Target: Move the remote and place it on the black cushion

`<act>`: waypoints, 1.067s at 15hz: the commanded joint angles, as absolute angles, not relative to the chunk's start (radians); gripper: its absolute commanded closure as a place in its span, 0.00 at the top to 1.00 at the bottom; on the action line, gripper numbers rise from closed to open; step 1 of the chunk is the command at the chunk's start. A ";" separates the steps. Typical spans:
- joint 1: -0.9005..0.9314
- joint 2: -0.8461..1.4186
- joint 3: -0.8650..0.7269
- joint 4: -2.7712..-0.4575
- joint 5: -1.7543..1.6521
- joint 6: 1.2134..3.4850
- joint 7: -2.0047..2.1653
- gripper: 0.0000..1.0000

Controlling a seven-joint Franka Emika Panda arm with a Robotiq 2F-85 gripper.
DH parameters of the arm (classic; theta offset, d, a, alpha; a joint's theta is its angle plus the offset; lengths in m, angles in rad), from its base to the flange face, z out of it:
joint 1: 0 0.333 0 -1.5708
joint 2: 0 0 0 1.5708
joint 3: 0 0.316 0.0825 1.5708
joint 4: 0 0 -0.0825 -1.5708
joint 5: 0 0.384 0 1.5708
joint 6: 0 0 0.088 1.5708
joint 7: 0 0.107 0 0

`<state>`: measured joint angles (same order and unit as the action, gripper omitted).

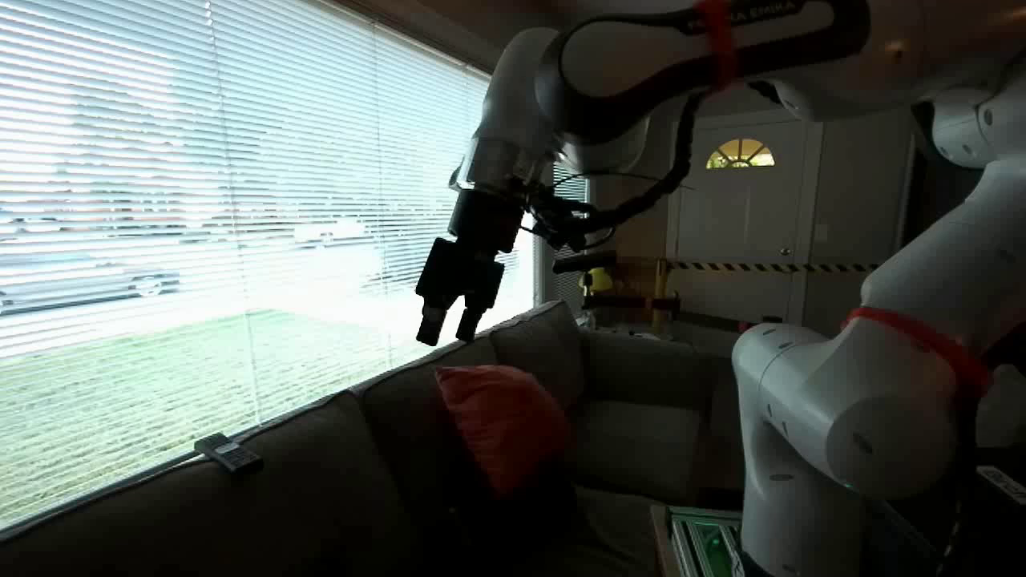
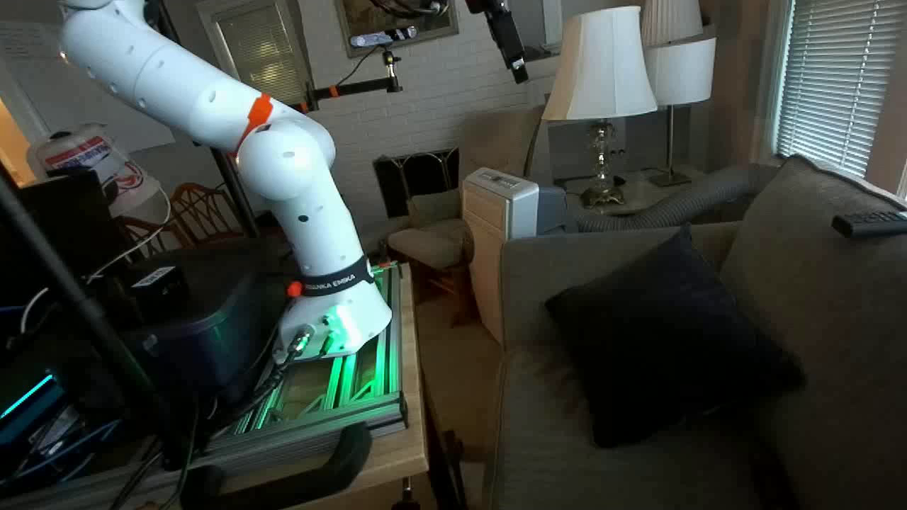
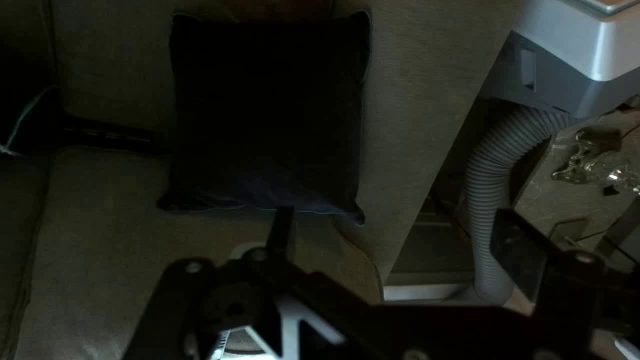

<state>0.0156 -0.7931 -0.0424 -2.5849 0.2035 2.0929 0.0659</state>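
Exterior view: remote (image 1: 232, 454) lower, well apart from jaws.

In an exterior view, remote (image 2: 871, 224) partly past right edge, pincer (image 2: 519, 69) partly past top.

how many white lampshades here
3, in an exterior view: a large shade beyond the sofa, a drum shade right of it, a pleated shade above that; more may hide.

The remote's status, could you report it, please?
Gripper open, holding nothing. Remote atop sofa backrest, not yet on black cushion. Nothing seen covering either.
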 commanded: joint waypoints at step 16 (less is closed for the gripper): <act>-0.025 -0.676 -0.062 -2.648 0.163 2.422 -0.022 1.00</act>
<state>-0.0217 -0.7453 -0.0434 -2.6196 0.1848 2.2886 0.0300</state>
